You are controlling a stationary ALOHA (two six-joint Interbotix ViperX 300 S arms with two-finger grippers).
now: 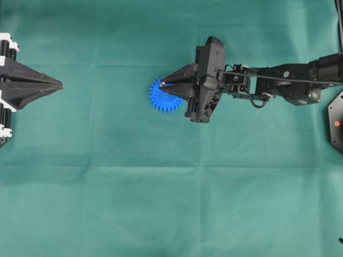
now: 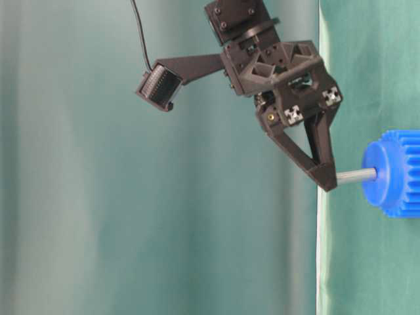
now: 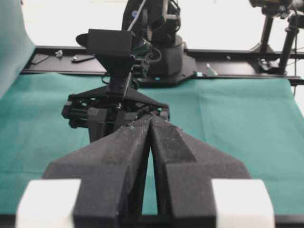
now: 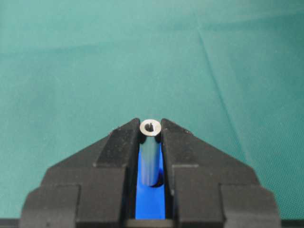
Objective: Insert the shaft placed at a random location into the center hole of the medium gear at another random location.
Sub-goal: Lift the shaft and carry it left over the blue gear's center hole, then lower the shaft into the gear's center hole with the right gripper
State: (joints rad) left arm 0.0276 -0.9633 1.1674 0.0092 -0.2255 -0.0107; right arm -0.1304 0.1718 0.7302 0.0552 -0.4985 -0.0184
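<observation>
The blue medium gear [image 1: 162, 98] lies flat on the green cloth near the middle. My right gripper [image 1: 164, 84] is directly above it, shut on the shaft. In the right wrist view the silvery shaft [image 4: 150, 154] stands upright between the fingertips of the right gripper [image 4: 150, 129], its lower end at the dark center hole [image 4: 157, 182] of the gear [image 4: 151, 202]. The table-level view shows the shaft [image 2: 355, 174] running from the right gripper [image 2: 326, 178] into the gear's hub [image 2: 377, 172]. My left gripper [image 1: 59, 84] is shut and empty at the left edge, as the left wrist view [image 3: 151, 118] confirms.
The right arm [image 1: 278, 83] stretches in from the right edge. A black base with a red dot [image 1: 336, 123] sits at the far right. In the left wrist view a black rail [image 3: 237, 54] borders the far end of the cloth.
</observation>
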